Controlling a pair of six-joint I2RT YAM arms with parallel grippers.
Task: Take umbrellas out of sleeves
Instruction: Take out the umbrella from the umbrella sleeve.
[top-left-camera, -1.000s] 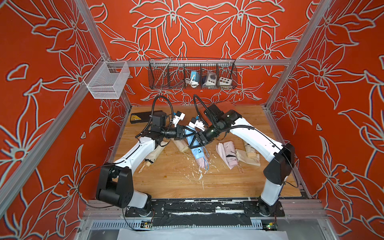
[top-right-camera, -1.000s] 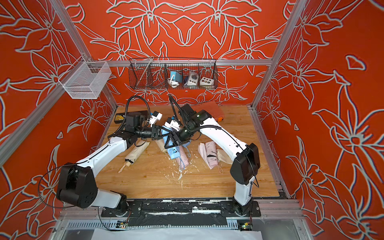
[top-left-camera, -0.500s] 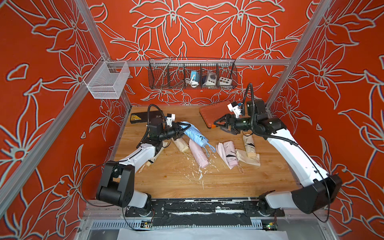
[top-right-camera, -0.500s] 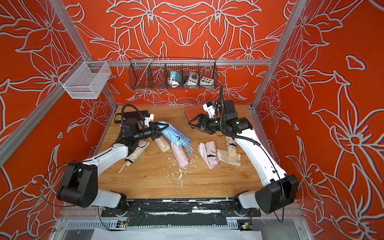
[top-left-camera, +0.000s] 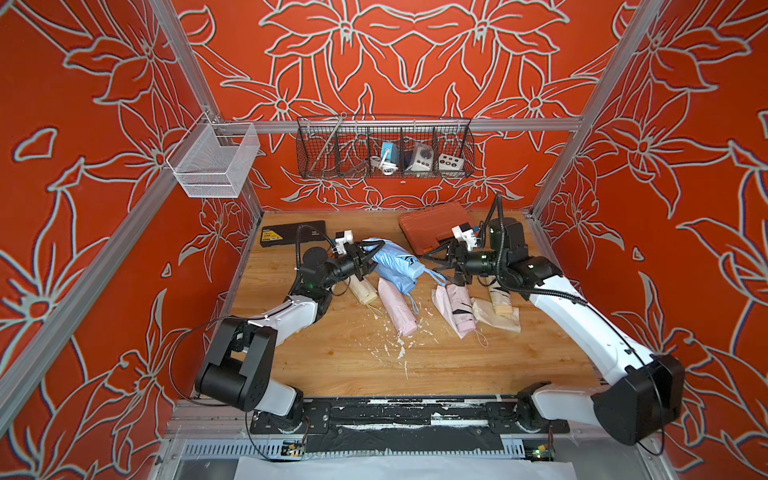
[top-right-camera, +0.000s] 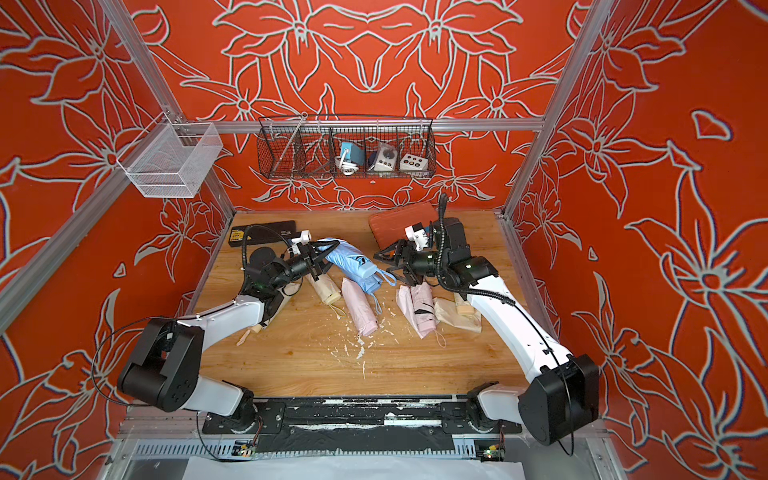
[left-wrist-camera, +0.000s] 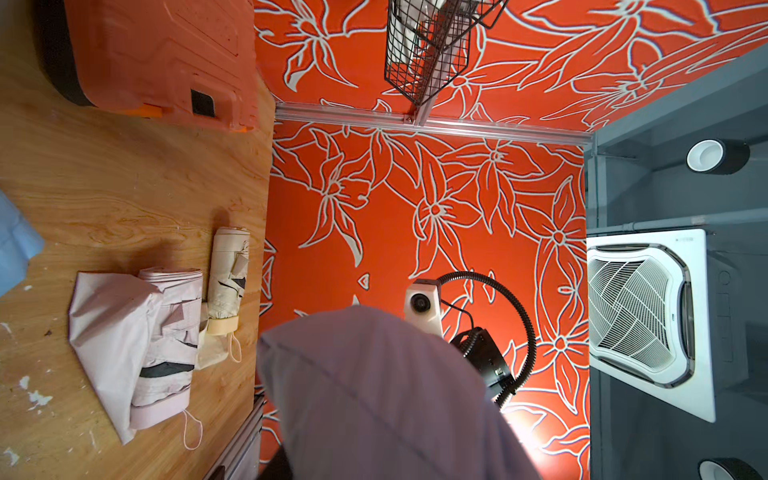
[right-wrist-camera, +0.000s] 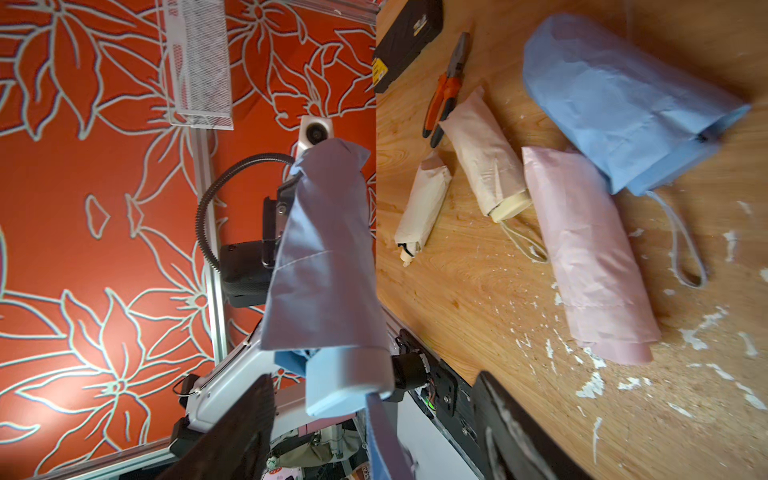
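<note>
My left gripper (top-left-camera: 368, 258) is shut on the closed end of a light blue sleeve (right-wrist-camera: 324, 249) and holds it level above the table. The umbrella's pale blue handle (right-wrist-camera: 349, 382) sticks out of the sleeve's mouth. My right gripper (top-left-camera: 430, 269) is open just off that handle, whose tip lies between the spread fingers (right-wrist-camera: 519, 432) without touching them. In the left wrist view the sleeve (left-wrist-camera: 374, 395) covers the jaws. A second light blue bundle (right-wrist-camera: 623, 116) lies on the table below. A pink sleeved umbrella (top-left-camera: 397, 307) and a cream one (top-left-camera: 361, 291) lie beside it.
A bare pink umbrella on its sleeve (top-left-camera: 457, 307) and a cream umbrella (top-left-camera: 500, 299) lie under the right arm. Another cream roll (right-wrist-camera: 424, 199) and orange-handled pliers (right-wrist-camera: 444, 91) sit by the left arm. An orange case (top-left-camera: 436, 220) and black case (top-left-camera: 291, 232) lie at the back.
The right arm has swung from the middle, close against the left gripper, back to the right side. The left gripper has kept hold of the blue sleeve.
</note>
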